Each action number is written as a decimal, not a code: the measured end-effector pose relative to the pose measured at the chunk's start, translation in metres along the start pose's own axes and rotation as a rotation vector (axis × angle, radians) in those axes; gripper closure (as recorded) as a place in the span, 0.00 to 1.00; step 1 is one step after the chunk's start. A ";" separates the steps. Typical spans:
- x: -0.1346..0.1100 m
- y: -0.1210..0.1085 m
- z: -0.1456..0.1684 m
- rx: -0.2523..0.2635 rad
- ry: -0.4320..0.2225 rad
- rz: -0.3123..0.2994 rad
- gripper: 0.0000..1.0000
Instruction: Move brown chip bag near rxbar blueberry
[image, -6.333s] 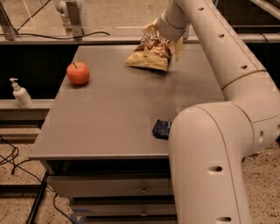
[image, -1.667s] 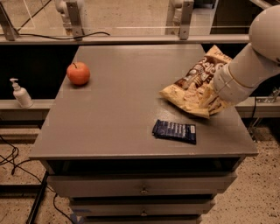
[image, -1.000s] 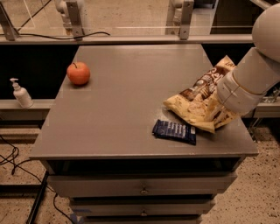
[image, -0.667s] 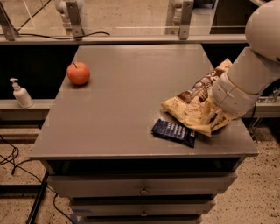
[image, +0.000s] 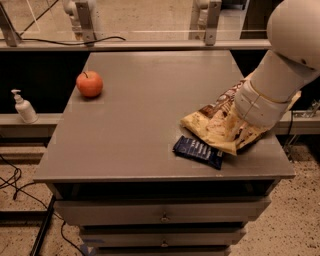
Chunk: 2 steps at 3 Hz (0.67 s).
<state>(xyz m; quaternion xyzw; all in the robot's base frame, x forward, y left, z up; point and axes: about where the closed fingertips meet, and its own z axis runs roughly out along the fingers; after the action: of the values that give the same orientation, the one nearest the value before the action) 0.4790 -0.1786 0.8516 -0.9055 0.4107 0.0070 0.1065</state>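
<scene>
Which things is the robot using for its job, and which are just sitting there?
For the job: brown chip bag; rxbar blueberry right next to it; the hand, at the bag's right end.
Just lying about: apple on the table; pump bottle on the left ledge.

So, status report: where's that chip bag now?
Gripper at brown chip bag, mostly hidden by the wrist. Bag lies at table front corner, touching rxbar blueberry. Apple far off, nothing between.

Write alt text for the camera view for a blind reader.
A crinkly tan-and-brown chip bag lies at the front right of the grey table, beside a flat navy-blue wrapped bar. The gripper is at the bag's right end, mostly hidden; a red apple sits far left.
</scene>
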 end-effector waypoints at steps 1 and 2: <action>-0.001 -0.002 -0.001 -0.007 0.001 -0.009 0.36; -0.002 -0.002 -0.005 -0.003 0.008 -0.012 0.13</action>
<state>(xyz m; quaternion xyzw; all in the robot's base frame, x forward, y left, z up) 0.4794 -0.1769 0.8573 -0.9082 0.4056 0.0032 0.1036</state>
